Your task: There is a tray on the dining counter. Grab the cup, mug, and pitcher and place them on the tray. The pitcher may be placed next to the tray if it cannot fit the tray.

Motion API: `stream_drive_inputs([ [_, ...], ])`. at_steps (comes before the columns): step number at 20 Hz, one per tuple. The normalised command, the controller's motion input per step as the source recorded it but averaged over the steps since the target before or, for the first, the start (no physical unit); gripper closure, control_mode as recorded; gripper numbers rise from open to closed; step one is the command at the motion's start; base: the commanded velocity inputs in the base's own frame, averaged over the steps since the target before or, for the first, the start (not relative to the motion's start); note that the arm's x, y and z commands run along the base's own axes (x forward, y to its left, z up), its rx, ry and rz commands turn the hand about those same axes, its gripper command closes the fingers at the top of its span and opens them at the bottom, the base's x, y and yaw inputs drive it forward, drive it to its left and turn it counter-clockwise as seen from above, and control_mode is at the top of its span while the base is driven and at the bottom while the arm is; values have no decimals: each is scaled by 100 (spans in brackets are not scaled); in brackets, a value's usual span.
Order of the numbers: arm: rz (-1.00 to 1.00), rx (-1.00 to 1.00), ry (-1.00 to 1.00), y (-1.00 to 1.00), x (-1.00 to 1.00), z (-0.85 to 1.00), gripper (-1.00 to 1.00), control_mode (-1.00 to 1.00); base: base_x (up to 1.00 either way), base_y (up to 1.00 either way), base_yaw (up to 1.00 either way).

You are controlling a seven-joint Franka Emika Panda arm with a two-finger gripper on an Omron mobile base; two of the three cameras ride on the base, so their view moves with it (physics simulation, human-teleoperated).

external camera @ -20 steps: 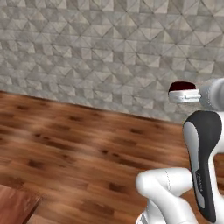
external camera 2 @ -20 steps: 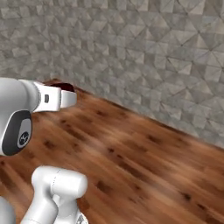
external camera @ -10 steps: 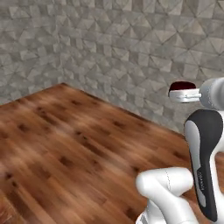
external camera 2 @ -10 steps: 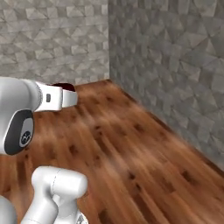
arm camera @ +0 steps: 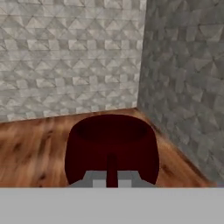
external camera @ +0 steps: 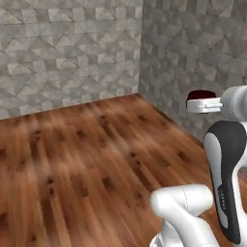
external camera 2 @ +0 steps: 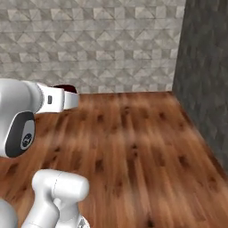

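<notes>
While the squat dark maroon mug (arm camera: 111, 148) sits at 6 o'clock in the hand view, its small handle facing the camera, the end effector (external camera: 205, 103) appears clamped on it, carrying it clear above the reddish-brown wood-grain floor (external camera 2: 142, 147). Bare planks stretch from 7 to 12 o'clock in the left base view, ending where two grey patterned stone walls (external camera: 67, 53) meet in a corner.

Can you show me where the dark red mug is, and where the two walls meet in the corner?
mug (arm camera: 111, 146): hand view, front of its dark maroon side.
wall corner (external camera: 140, 53): left base view, the vertical seam between the walls.
</notes>
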Motion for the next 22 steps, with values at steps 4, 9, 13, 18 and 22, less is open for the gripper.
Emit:
stream_drive_inputs([
  [4,0,0,0,0,0,0,100,100,84,-49,65],
  [9,0,0,0,0,0,0,100,100,92,-51,59],
  [13,0,0,0,0,0,0,100,100,100,-53,55],
  [18,0,0,0,0,0,0,100,100,100,-61,48],
  [22,0,0,0,0,0,0,100,100,100,-56,35],
])
